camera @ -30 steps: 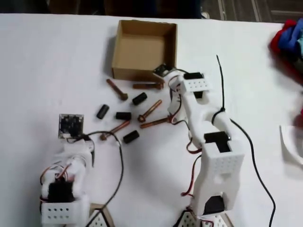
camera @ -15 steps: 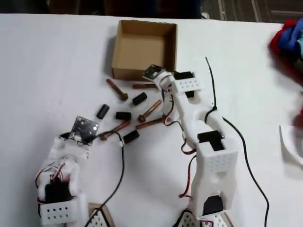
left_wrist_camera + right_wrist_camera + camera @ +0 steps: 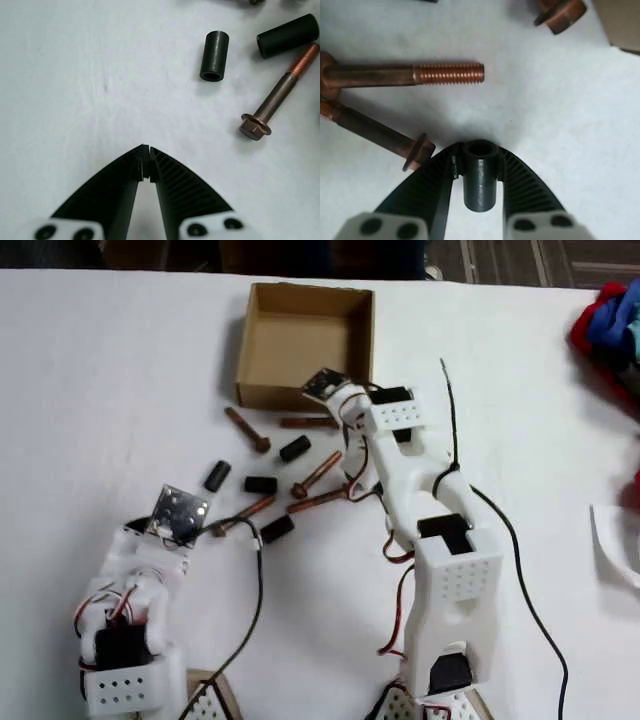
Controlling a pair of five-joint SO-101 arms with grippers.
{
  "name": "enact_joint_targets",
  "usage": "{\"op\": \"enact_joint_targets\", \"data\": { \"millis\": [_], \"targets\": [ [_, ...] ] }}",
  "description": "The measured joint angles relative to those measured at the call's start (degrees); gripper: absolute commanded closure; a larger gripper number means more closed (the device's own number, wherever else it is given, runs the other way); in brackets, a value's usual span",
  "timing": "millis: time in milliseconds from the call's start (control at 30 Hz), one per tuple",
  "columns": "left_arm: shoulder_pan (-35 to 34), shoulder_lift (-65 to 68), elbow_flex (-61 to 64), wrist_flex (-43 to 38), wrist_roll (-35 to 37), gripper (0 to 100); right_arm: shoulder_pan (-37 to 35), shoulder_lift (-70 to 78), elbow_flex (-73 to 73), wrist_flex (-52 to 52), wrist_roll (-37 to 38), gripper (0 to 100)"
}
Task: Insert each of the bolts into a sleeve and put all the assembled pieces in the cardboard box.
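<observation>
My right gripper is shut on a black sleeve, held upright a little above the table. Under it lie two copper bolts, and a third bolt's head shows by the cardboard box corner. From above, the right arm ends just in front of the cardboard box. My left gripper is shut on nothing, low over bare table. Ahead of it lie a black sleeve, a second sleeve and a bolt. The left arm sits at the lower left.
Several bolts and several loose sleeves are scattered between the arms and the box. Cables trail over the table. Red and blue cloth lies at the right edge.
The left arm has swung and tilted to the right, toward the scattered parts. The right arm's wrist has shifted a little to the left in front of the box.
</observation>
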Motion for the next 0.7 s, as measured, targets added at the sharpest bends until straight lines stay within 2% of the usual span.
{"op": "enact_joint_targets", "data": {
  "millis": [100, 267, 467, 700],
  "targets": [
    [0.0, 0.0, 0.0, -0.1, 0.0, 96, 0.0, 0.0, 0.0, 0.3, 0.0, 95.7],
    [0.0, 0.0, 0.0, -0.2, -0.1, 96, -0.3, 0.0, 0.0, 3.7, 0.1, 78.2],
    [0.0, 0.0, 0.0, -0.4, -0.1, 96, -1.1, -0.1, 0.2, 5.6, 0.2, 84.1],
    [0.0, 0.0, 0.0, -0.4, -0.1, 96, 1.0, -0.1, 0.0, 6.8, 0.3, 83.1]
  ]
}}
